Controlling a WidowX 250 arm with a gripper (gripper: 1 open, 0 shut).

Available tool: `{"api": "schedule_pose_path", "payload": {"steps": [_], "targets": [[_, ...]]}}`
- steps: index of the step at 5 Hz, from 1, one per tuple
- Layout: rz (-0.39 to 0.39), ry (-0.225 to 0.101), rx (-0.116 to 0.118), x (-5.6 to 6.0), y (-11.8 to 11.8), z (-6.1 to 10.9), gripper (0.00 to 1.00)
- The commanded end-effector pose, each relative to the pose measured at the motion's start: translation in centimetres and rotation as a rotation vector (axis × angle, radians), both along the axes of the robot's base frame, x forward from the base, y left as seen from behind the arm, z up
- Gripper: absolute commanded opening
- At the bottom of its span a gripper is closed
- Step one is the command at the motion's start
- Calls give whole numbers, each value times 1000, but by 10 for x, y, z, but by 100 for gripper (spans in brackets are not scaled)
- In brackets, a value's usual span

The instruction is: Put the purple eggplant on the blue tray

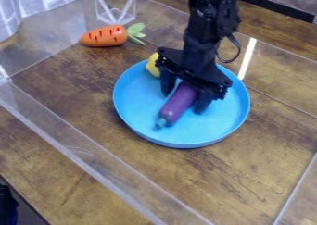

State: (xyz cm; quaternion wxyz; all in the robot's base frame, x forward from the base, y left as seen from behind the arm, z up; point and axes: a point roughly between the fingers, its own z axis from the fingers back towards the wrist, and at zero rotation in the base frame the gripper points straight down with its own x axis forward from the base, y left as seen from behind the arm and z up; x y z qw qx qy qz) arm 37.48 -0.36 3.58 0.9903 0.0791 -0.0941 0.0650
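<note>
The eggplant (177,106) is lying on the blue tray (143,118), roughly in the middle, long axis running from the claw (194,81) down toward the near rim, stem end pointing at the front edge of the bench (247,182). So by my read the placing part is basically done except for letting go.

The claw sits right over the upper end of the eggplant, pointing almost straight down. Its two black fingers (165,76) look snug on either side of the eggplant, which has shifted along with the claw, so I'd call it still gripped. It's a dark, slightly blurry blob though, and I can't say exactly where the fingertips touch the purple skin.

Why it's like that: coming in steep from above keeps the fingers clear of the tray's low rim, and letting go low down means the eggplant lies flat instead of rolling off. Makes sense for a smooth round toy.

Other stuff: a yellow fruit (152,62) sits at the tray's far rim, half hidden behind the claw, and I can't tell if it's in the tray or just against it. A carrot (107,35) lies well apart toward the far left corner of the bench.

No brands, labels or writing that I can read anywhere.
</note>
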Motion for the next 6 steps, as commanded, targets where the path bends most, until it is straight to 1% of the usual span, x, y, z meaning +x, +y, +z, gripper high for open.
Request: {"api": "schedule_pose_path", "payload": {"steps": [1, 3, 4, 5, 6], "targets": [[24, -84, -6, 0, -7, 29, 100], [87, -89, -18, -5, -14, 40, 100], [72, -101, -27, -1, -9, 59, 100], [52, -121, -42, 2, -4, 84, 100], [70, -138, -36, 6, 0, 99, 100]]}}
